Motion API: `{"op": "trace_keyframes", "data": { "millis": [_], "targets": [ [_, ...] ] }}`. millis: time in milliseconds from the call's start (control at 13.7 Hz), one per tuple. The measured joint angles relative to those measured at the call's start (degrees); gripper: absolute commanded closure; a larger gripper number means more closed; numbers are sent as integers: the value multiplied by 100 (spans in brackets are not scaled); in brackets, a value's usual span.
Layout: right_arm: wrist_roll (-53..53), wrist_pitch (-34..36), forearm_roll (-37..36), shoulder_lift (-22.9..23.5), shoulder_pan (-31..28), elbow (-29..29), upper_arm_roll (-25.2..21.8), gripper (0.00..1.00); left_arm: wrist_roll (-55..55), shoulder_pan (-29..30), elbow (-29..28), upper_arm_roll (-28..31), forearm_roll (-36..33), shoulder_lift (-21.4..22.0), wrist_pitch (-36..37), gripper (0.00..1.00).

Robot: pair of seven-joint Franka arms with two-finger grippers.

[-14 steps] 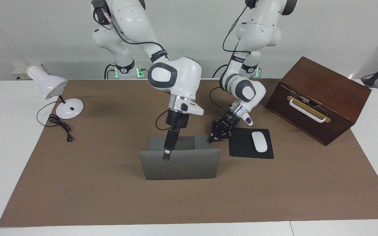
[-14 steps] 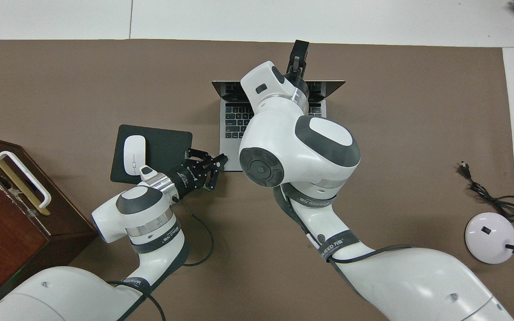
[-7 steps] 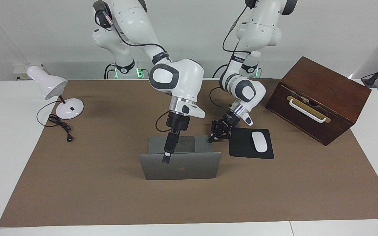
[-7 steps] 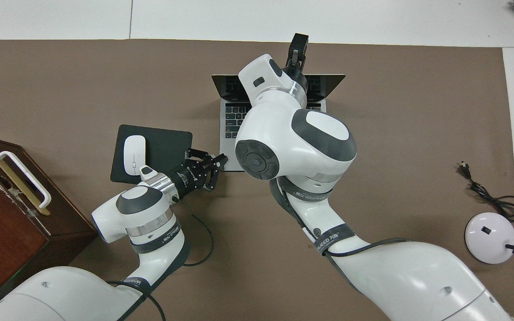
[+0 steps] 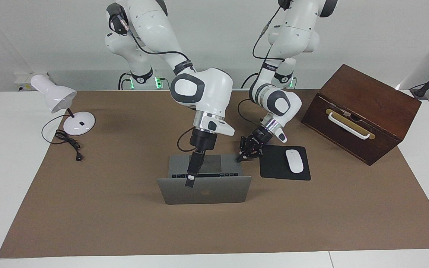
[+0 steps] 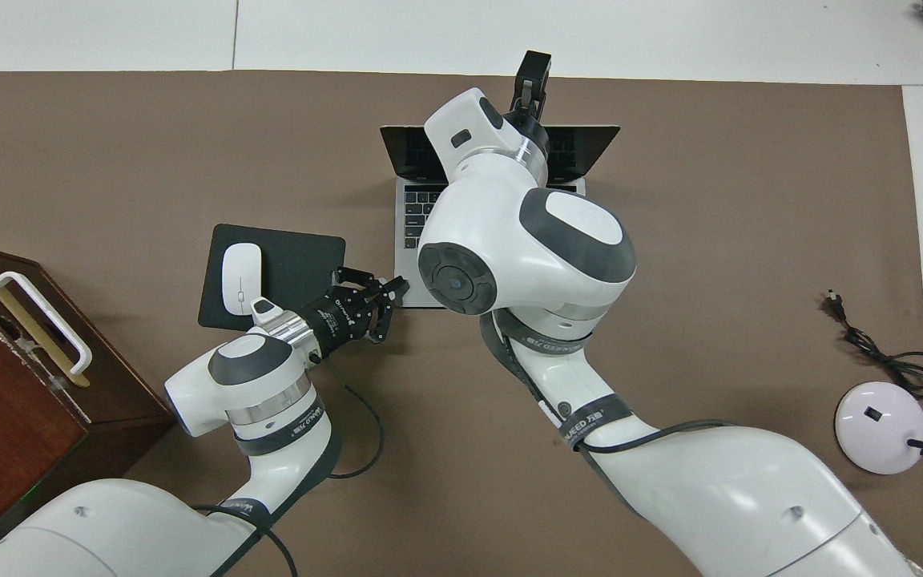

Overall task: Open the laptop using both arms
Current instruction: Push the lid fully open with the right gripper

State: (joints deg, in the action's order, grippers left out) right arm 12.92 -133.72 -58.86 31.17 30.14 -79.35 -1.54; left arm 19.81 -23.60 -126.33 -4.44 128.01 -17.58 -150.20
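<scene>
The silver-grey laptop (image 5: 214,193) (image 6: 415,220) stands part open in the middle of the brown mat, its lid raised with the logo side turned away from the robots. My right gripper (image 5: 189,183) (image 6: 534,70) is open astride the lid's top edge, toward the right arm's end of it. One finger shows on the lid's outer face. My left gripper (image 5: 239,159) (image 6: 399,286) is shut, its tips pressed down on the corner of the keyboard deck nearest the robots, beside the mouse pad. The right arm hides much of the keyboard in the overhead view.
A black mouse pad (image 5: 274,167) with a white mouse (image 5: 294,160) lies beside the laptop toward the left arm's end. A dark wooden box (image 5: 359,111) with a white handle stands past it. A white desk lamp (image 5: 62,100) and its cable (image 5: 69,143) sit at the right arm's end.
The lid has swung further open, away from the robots, with my right gripper moving along on its edge. A row of keys now shows in the facing view. The left gripper stayed put.
</scene>
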Motion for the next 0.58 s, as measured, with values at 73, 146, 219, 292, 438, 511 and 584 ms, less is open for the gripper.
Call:
{"op": "trace_keyframes", "data": {
  "millis": [73,146,219,292,438,511,584],
  "targets": [
    [0,12,5,14,-1,20,0,0,0,0,0,0,0,0,0,100],
    [0,36,69,18,0,37,1,0,0,0,0,0,0,0,0,100],
    [0,90,236,18,-1,66,0,0,0,0,0,0,0,0,0,100],
    [0,163,440,16,-5,97,-2,0,-1,0,0,0,0,0,0,100],
    [3,459,956,-29,-53,146,-3,0,-1,0,0,0,0,0,0,100],
    [7,616,1188,-96,-78,146,-5,0,-1,0,0,0,0,0,0,100],
    [10,766,1348,-167,-91,146,-3,0,-1,-1,0,0,0,0,0,100]
  ]
}}
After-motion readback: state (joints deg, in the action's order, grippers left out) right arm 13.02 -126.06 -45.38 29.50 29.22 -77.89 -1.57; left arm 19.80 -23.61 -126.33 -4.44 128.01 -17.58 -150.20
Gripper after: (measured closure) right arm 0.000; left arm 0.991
